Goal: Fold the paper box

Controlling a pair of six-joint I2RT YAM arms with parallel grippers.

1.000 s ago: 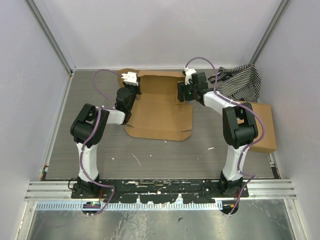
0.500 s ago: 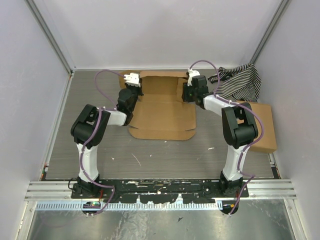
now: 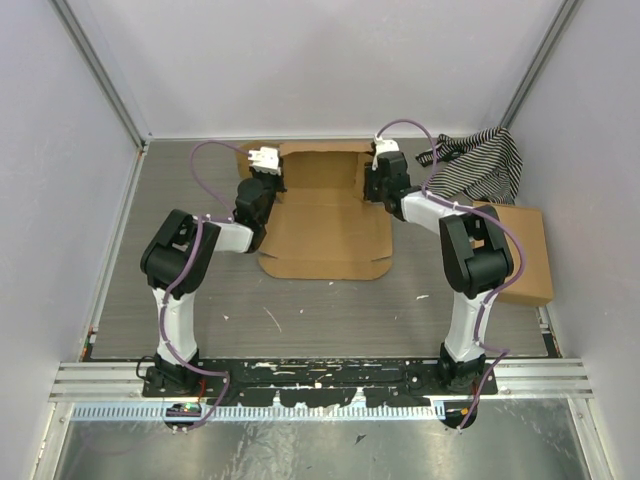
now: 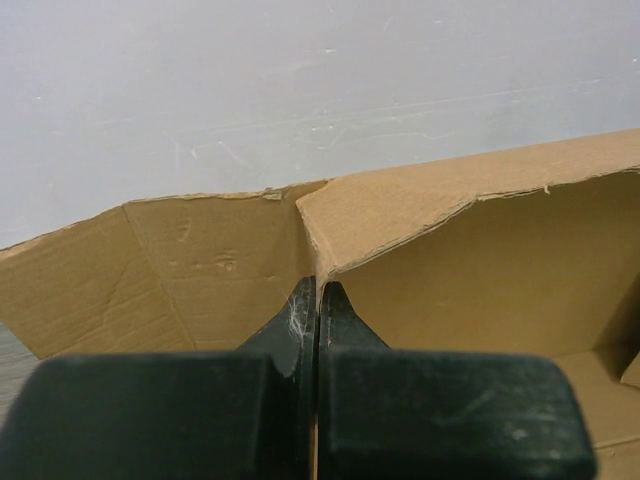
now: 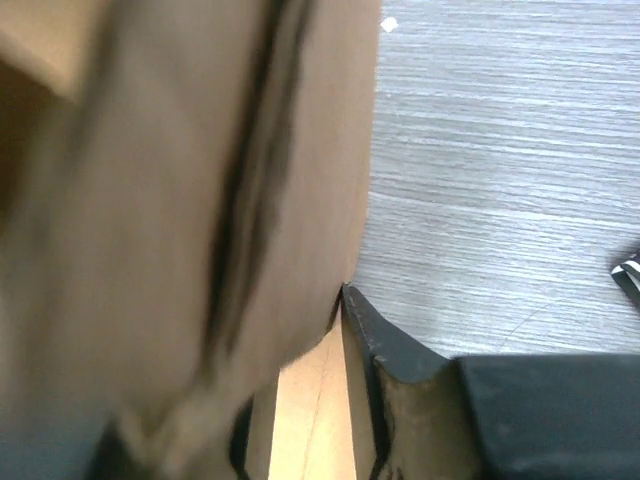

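Observation:
The paper box (image 3: 325, 220) lies as a brown cardboard sheet at the back middle of the table, with its side flaps partly raised. My left gripper (image 3: 264, 160) is at its back left corner. In the left wrist view the left gripper (image 4: 318, 292) is shut on the thin edge of an upright flap of the box (image 4: 470, 270). My right gripper (image 3: 380, 163) is at the back right flap. In the right wrist view a blurred flap of the box (image 5: 180, 200) stands between the jaws. One finger (image 5: 392, 352) shows with a gap beside it; the other is mostly hidden.
A black-and-white striped cloth (image 3: 480, 165) lies at the back right. Another brown cardboard box (image 3: 527, 255) sits against the right wall. The back wall (image 4: 300, 80) is close behind the paper box. Grey tabletop (image 5: 520, 180) lies to the right of the flap.
The paper box has slid a little to the right. The right gripper has moved slightly back and right along the flap. The left gripper followed, still pinching its flap.

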